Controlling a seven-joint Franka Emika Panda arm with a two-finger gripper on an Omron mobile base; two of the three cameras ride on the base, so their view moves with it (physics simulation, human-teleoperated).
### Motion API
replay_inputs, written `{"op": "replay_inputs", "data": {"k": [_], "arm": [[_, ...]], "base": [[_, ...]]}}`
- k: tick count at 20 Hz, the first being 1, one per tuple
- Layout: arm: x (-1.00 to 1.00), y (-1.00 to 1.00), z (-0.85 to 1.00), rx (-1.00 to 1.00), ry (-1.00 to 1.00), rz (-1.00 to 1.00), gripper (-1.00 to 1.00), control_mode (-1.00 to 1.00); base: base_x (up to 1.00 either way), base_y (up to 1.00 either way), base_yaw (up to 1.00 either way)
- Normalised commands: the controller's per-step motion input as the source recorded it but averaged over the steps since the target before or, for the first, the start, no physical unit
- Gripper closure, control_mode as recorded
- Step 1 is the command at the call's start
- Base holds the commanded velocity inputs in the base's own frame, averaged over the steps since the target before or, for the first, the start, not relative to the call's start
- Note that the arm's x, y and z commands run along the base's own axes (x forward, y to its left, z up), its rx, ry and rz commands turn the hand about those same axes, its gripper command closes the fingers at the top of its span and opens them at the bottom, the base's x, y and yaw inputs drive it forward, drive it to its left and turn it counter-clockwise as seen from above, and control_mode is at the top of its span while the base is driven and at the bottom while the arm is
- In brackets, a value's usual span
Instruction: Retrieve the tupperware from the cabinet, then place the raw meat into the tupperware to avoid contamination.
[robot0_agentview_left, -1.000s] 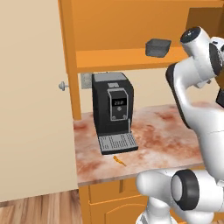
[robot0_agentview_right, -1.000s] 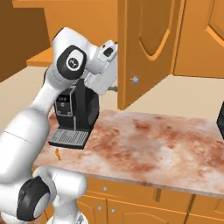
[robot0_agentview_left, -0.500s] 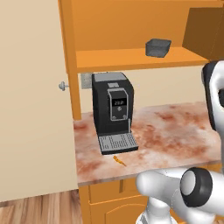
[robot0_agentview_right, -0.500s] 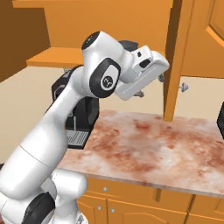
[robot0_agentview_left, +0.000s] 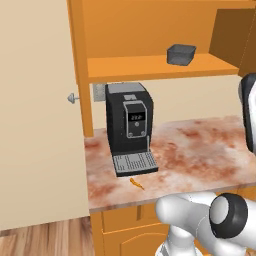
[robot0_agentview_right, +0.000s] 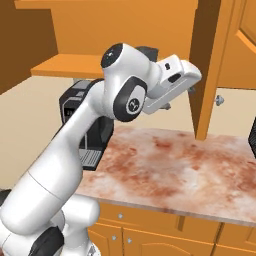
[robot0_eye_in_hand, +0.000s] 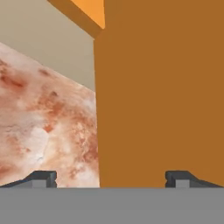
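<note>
The cabinet (robot0_agentview_left: 150, 67) stands open above the counter, and a dark grey tupperware (robot0_agentview_left: 181, 54) sits on its shelf at the right. The raw meat (robot0_agentview_left: 136, 183), a tiny orange-brown sliver, lies on the counter just in front of the coffee machine's tray. In the right base view my arm reaches up and right, with the hand close against the edge of the cabinet's right door (robot0_agentview_right: 207, 70). In the hand view my gripper (robot0_eye_in_hand: 109, 179) is open, its fingertips (robot0_eye_in_hand: 41, 177) wide apart, facing that door's orange panel (robot0_eye_in_hand: 157, 96) with nothing between them.
A black coffee machine (robot0_agentview_left: 129, 125) stands on the marbled counter (robot0_agentview_left: 200, 150) under the shelf. The cabinet's left door (robot0_agentview_left: 35, 115) hangs wide open with its knob (robot0_agentview_left: 72, 98) showing. The right door's knob (robot0_agentview_right: 219, 100) sticks out just beyond my hand. Orange base cabinets (robot0_agentview_right: 165, 235) run below.
My arm has swung right and slightly down. The right cabinet door has swung further open along with it. The gripper stays open.
</note>
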Motion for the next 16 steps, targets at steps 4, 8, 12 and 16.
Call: {"op": "replay_inputs", "data": {"k": [4, 8, 12, 16], "arm": [[-0.07, 0.19, -0.05, -0.05, -0.07, 0.04, -1.0, -1.0], [0.0, 0.51, 0.02, -0.11, 0.0, 0.12, -1.0, -1.0], [0.0, 0.62, 0.15, -0.16, -0.02, 0.13, -1.0, -1.0], [0.0, 0.73, 0.18, -0.18, -0.02, 0.13, -1.0, -1.0]], "base": [[0.0, 0.0, 0.0], [0.0, 0.0, 0.0], [0.0, 0.0, 0.0], [0.0, 0.0, 0.0]]}}
